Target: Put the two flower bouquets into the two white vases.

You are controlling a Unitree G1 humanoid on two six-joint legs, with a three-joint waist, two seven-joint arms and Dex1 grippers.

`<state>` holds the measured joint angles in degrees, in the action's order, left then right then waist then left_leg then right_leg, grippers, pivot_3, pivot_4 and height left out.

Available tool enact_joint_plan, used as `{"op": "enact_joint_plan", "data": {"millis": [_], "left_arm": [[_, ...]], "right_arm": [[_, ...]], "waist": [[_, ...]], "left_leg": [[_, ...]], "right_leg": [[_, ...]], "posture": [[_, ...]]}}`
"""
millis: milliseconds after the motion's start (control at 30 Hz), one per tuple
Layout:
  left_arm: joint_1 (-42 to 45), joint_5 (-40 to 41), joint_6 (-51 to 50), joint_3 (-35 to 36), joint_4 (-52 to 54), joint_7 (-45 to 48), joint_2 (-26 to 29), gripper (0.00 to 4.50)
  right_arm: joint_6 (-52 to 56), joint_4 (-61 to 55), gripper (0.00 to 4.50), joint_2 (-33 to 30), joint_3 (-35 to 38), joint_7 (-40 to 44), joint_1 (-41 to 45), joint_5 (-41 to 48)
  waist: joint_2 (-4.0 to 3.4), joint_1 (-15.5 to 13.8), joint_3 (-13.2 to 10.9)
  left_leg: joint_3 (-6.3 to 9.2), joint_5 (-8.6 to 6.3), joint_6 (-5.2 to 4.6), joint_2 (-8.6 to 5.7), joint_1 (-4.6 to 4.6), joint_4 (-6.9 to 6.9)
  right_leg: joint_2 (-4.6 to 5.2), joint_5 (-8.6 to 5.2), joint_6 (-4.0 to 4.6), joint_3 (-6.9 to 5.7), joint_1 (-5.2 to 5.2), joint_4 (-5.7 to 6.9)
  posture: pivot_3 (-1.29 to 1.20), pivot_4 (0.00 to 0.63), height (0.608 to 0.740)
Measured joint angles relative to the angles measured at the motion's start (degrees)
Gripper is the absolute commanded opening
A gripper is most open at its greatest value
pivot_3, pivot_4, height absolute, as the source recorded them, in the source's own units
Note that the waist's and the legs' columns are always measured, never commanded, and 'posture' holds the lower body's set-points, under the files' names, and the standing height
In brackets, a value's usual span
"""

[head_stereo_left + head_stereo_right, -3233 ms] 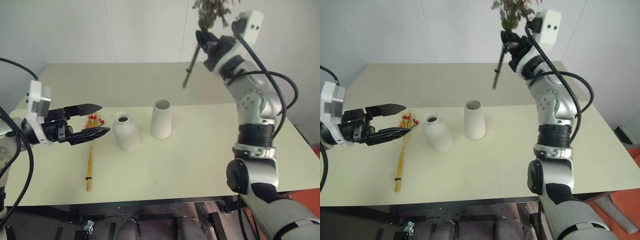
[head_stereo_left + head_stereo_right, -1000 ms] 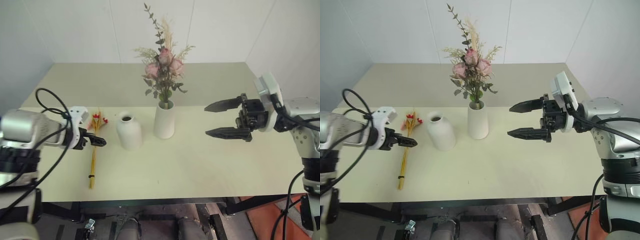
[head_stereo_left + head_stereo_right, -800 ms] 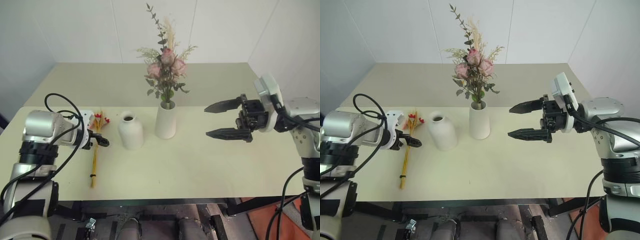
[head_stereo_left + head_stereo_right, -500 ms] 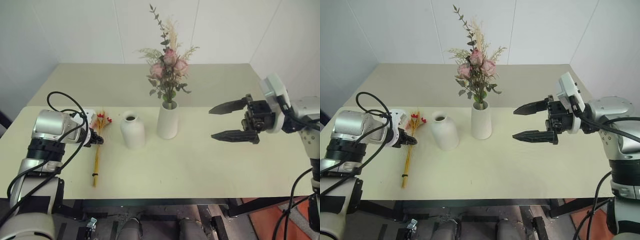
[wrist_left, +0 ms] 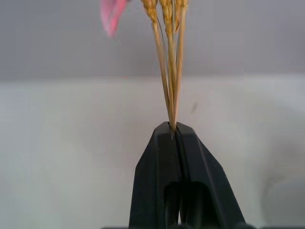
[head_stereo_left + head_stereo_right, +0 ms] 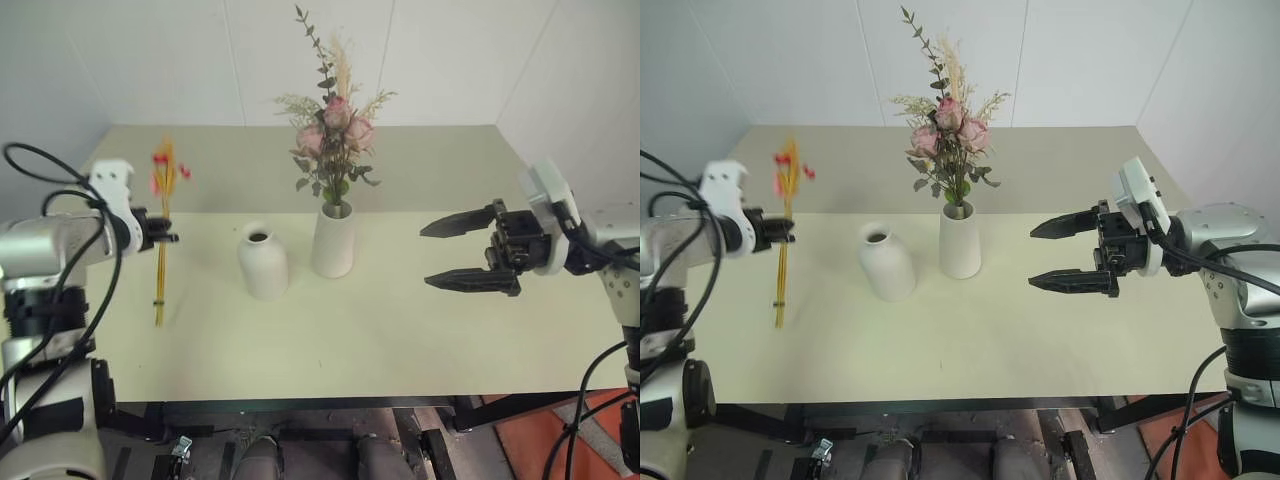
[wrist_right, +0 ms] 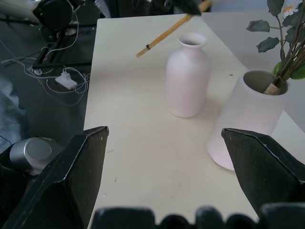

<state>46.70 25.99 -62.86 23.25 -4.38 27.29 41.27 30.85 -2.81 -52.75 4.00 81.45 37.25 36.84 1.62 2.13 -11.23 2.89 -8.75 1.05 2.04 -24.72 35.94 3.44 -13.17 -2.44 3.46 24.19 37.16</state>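
Pinching thin yellow stalks, red-flowered: left pincer; right pincer spread.

Lighting is even, bright and diffuse in both head views; no source can be placed. The table shows no glare. Shadows are soft and faint: a pale one beside the short vase and the tall vase. The red flowers and yellow stalks are smeared by motion blur. Straight edges bow slightly toward the frame borders. In the left wrist view the background is flat grey and out of focus, the pink petal blurred. In the right wrist view the floor is dim and the near fingers lie in soft focus.
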Motion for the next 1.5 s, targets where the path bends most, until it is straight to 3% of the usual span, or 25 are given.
{"op": "enact_joint_plan", "data": {"millis": [100,233,367,567,800,1200,1500], "left_arm": [[-2.55,7.13,5.93,4.68,5.03,8.40,-0.71,0.01],[-4.18,15.14,9.23,5.76,4.98,20.81,0.32,0.01],[3.55,19.23,12.57,5.83,-2.88,28.91,2.43,0.01],[12.01,18.55,19.34,0.69,-13.07,35.86,1.06,0.01],[15.83,14.31,26.59,-5.74,-25.32,41.33,-3.71,0.01],[24.42,11.31,28.30,-8.61,-35.00,47.71,-2.72,0.01],[25.25,9.75,30.57,-8.76,-37.85,49.29,-4.21,0.01]], "right_arm": [[-0.04,-0.06,4.50,0.42,0.03,-0.40,-0.11,0.02],[-0.20,-0.03,4.50,0.46,0.16,-0.65,-0.68,-0.01],[-0.28,-0.16,4.50,0.68,0.61,-1.68,-2.23,0.00],[-0.28,-1.80,4.50,0.92,1.22,-2.65,-2.87,0.12],[-0.14,-4.02,4.50,1.02,1.84,-4.27,-5.08,0.53],[0.95,-6.80,4.50,0.97,3.92,-6.21,-7.65,2.28],[0.95,-6.86,4.50,0.98,3.96,-6.82,-8.69,2.66]], "waist": [[0.00,0.03,0.00],[0.01,0.06,0.00],[0.03,-0.07,0.01],[0.03,-0.04,0.01],[0.03,0.03,0.01],[0.03,0.35,0.01],[0.03,0.23,0.01]], "left_leg": [[-0.05,0.00,0.00,0.00,0.08,0.01],[-0.04,0.01,0.00,0.01,0.05,0.01],[-0.05,0.01,0.00,-0.01,0.05,0.05],[-0.06,0.01,0.00,-0.01,0.06,0.05],[-0.05,0.01,-0.01,-0.01,-0.01,0.05],[-0.05,0.01,-0.01,0.00,0.01,0.05],[-0.05,0.01,-0.01,-0.01,0.00,0.07]], "right_leg": [[0.00,0.01,-0.04,0.02,-0.06,-0.02],[-0.03,-0.06,-0.16,0.03,-0.03,-0.02],[-0.02,-0.18,-0.39,0.02,-0.07,-0.03],[-0.02,-0.17,-0.42,0.06,-0.08,-0.04],[-0.04,-0.15,-0.40,0.07,-0.01,-0.03],[-0.05,-0.19,-0.47,0.08,-0.02,-0.02],[-0.05,-0.19,-0.48,0.08,-0.03,-0.01]], "posture": [[0.00,0.150,0.740],[0.00,0.150,0.740],[0.00,0.150,0.740],[0.00,0.150,0.740],[0.00,0.150,0.740],[0.00,0.150,0.740],[0.00,0.150,0.740]]}}
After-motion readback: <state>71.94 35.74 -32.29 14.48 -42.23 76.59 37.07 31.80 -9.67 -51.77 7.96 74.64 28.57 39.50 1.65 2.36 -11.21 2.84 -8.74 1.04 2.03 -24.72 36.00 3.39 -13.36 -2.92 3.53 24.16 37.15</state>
